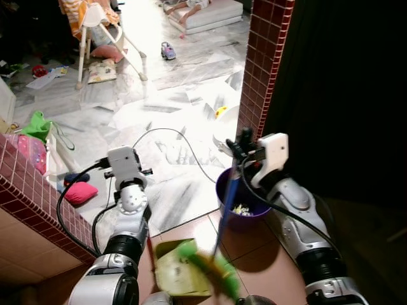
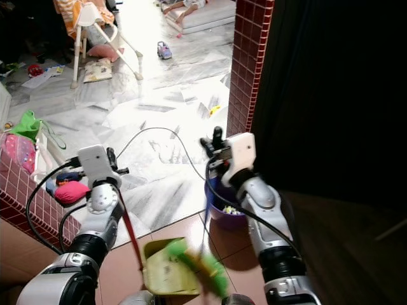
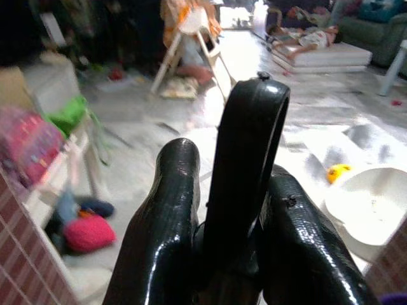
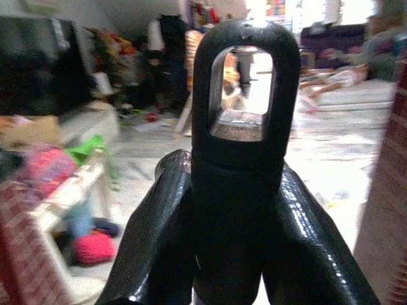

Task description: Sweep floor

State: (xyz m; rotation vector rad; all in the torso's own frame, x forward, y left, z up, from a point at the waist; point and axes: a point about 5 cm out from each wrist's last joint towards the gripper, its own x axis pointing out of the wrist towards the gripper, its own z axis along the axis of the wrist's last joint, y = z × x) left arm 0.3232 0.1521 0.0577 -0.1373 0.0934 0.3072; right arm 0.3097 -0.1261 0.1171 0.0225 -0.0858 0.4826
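My right gripper (image 1: 245, 143) is shut on the black looped top of a broom (image 4: 245, 114). Its blue handle (image 1: 227, 200) slants down to blurred green bristles (image 1: 205, 262) over the brown tiles. My left gripper (image 2: 112, 160) is shut on the black end of a dustpan handle (image 3: 245, 159). The red shaft (image 2: 130, 232) runs down to a yellow-green dustpan (image 2: 164, 274) on the floor between my arms. The bristles lie against the pan's right side. A purple bin (image 1: 249, 204) with scraps inside stands under my right forearm.
A red brick pillar (image 1: 264, 63) rises right of the doorway and a low brick wall (image 1: 28, 194) sits at my left. Beyond on the marble are a black cable (image 1: 172, 132), pink cushion (image 1: 81, 192), high chair (image 1: 95, 28), toy car (image 1: 168, 51), and a person lying on a mattress (image 1: 206, 13).
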